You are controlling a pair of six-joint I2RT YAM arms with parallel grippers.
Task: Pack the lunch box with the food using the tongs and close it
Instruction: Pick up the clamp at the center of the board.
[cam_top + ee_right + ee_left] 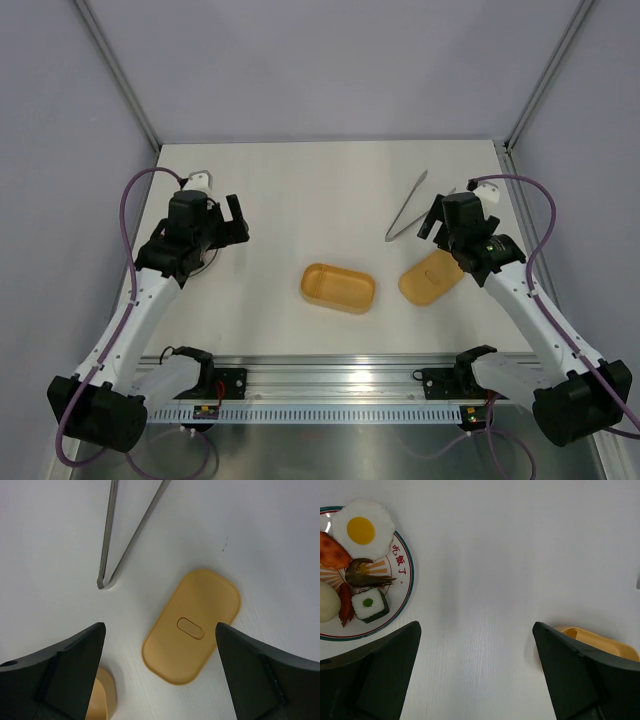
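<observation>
The yellow-orange lunch box [338, 288] lies open and empty at the table's middle; one end of it shows in the left wrist view [600, 642]. Its lid [430, 277] rests flat to its right, apart from it. Silver tongs [405, 207] lie behind the lid. The food [361, 528] sits on a patterned plate [405, 562]: a fried egg, shrimp, a rice piece, an orange-red piece and a white one. My left gripper [476, 625] hovers open between plate and box. Above the lid [200, 605] my right gripper [160, 625] is open, the tongs' joined end [103, 584] ahead of it.
In the top view the left arm [190, 235] hides the plate. Metal frame posts [120, 70] rise at the back corners, and a rail [330, 380] runs along the near edge. Bare white tabletop lies behind the box.
</observation>
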